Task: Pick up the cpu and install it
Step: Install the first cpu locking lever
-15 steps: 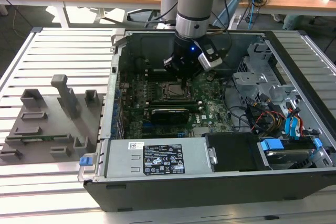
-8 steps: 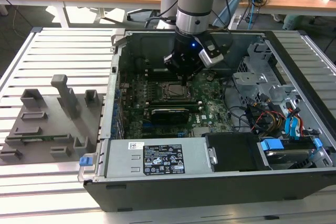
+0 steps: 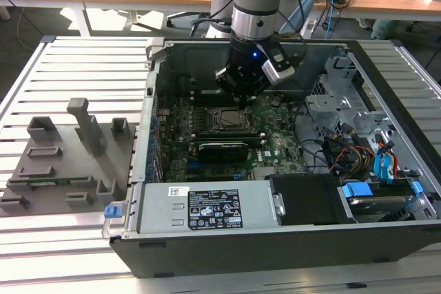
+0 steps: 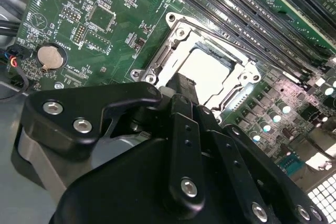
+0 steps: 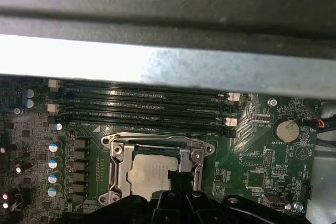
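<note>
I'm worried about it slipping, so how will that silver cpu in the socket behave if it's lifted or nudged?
The cpu looks like a thin, rigid metal-topped square, so it probably won't flex. Its smooth, shiny lid may be slippery under the pincer. Lying flat inside the socket frame, it likely can't roll or tip, and the frame should block sideways nudges.

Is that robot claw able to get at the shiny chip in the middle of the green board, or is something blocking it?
Probably yes. The gripper hangs right above the cpu, which lies in its open metal socket frame. In both wrist views nothing covers the chip's silver top, and the computer case is open.
</note>
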You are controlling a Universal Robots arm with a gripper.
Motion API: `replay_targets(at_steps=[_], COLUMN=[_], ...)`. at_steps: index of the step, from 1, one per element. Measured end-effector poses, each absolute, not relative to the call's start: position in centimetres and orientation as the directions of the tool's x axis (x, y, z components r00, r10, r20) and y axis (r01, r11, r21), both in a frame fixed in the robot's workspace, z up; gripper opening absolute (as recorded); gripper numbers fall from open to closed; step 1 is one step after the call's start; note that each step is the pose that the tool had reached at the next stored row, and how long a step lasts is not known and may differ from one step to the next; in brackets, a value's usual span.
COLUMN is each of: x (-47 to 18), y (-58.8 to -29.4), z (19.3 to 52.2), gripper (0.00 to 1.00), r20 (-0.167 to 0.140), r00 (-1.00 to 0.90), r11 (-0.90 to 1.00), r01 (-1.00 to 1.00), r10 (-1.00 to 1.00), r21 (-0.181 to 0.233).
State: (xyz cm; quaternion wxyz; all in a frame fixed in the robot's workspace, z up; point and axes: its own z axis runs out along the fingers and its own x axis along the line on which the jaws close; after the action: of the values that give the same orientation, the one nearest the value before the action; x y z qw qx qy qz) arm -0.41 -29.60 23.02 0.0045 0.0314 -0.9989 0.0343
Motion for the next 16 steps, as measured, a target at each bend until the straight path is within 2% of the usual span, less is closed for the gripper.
replay_targets(at_steps=[16], x=[-0.4], y=[-29.9], z=[24.5], gripper=[0.11], r20=[0.012], r00=[-0.998], r11=[0.995], r01=[-0.063], r10=[-0.062], r21=[-0.082])
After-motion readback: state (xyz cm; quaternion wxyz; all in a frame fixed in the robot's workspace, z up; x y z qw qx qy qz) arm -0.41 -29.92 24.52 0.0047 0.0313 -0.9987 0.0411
